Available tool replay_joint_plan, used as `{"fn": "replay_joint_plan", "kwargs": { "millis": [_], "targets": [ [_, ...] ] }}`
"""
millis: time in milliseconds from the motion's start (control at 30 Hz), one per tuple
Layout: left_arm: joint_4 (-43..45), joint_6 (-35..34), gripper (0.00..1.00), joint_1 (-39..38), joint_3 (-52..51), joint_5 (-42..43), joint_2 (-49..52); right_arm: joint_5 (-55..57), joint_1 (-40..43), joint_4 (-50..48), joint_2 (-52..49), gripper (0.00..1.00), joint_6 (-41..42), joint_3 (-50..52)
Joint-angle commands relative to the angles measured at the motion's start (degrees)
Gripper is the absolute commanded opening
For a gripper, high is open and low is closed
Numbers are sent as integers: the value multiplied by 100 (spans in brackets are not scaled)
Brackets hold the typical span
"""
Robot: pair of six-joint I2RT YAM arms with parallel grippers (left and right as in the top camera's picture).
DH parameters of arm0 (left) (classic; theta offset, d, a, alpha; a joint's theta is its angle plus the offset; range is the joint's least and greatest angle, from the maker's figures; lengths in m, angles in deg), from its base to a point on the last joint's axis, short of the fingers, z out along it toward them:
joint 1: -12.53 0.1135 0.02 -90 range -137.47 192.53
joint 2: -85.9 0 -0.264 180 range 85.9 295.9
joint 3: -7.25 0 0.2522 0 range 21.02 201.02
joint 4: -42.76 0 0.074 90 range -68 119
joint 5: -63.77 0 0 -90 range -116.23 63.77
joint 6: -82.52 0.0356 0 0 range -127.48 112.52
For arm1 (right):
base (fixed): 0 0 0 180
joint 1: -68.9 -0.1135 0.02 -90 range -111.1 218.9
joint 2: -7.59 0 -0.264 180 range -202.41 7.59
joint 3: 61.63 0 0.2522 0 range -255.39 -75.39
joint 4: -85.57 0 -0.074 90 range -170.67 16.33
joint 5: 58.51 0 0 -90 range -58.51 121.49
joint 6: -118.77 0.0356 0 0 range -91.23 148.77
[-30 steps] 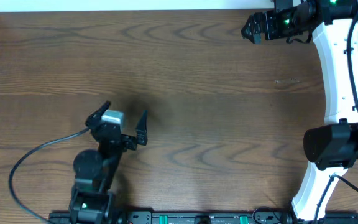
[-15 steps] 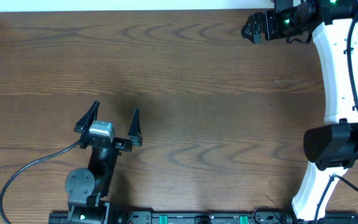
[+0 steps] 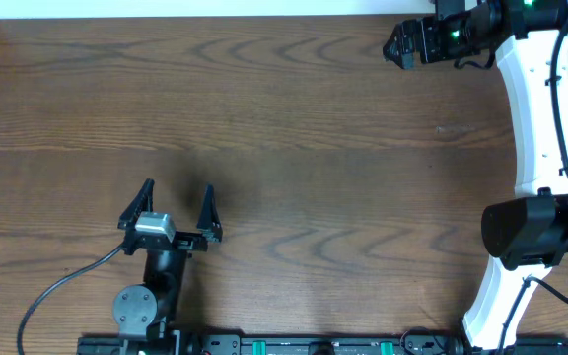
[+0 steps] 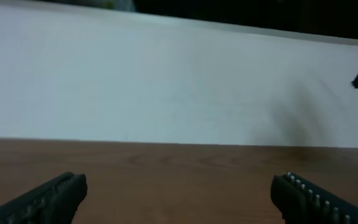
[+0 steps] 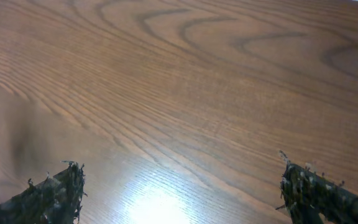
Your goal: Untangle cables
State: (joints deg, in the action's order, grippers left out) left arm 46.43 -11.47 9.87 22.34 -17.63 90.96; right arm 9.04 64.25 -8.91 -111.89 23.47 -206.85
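Note:
The cables are in view in the overhead frame; between my arms I see only bare wood. My left gripper (image 3: 177,187) stands open near the front left of the table (image 3: 294,148), its fingers pointing toward the far edge. In the left wrist view, my left gripper (image 4: 179,186) has nothing between its fingers and faces the table's far edge and a white wall. My right gripper (image 3: 392,44) hovers at the far right corner, pointing left. In the right wrist view, my right gripper (image 5: 180,174) is open over empty wood grain.
A black arm cable (image 3: 62,281) loops over the front left of the table. A black rail (image 3: 294,345) runs along the front edge. The right arm's white links (image 3: 531,108) stand along the right side. A white wall (image 4: 166,81) rises behind the far edge.
My left arm has drawn back toward the front edge and turned its open gripper square to the far side. The right arm has not moved.

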Motion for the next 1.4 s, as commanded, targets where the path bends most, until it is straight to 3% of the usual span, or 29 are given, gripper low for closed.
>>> {"fn": "replay_joint_plan", "kwargs": {
  "millis": [0, 167, 400, 1367],
  "targets": [
    [-282, -286, 100, 109, -111, -74, -444, -15, -11, 2, 221, 99, -76, -107],
    [-658, -382, 100, 168, -109, -76, -498, -15, -13, 2, 221, 99, -76, -107],
    [-2127, -376, 100, 168, -109, -402, -498, -15, -13, 2, 221, 99, -76, -107],
    [-2127, -166, 100, 177, -109, -522, -483, -15, 7, 2, 221, 99, -76, -107]
  ]
}}
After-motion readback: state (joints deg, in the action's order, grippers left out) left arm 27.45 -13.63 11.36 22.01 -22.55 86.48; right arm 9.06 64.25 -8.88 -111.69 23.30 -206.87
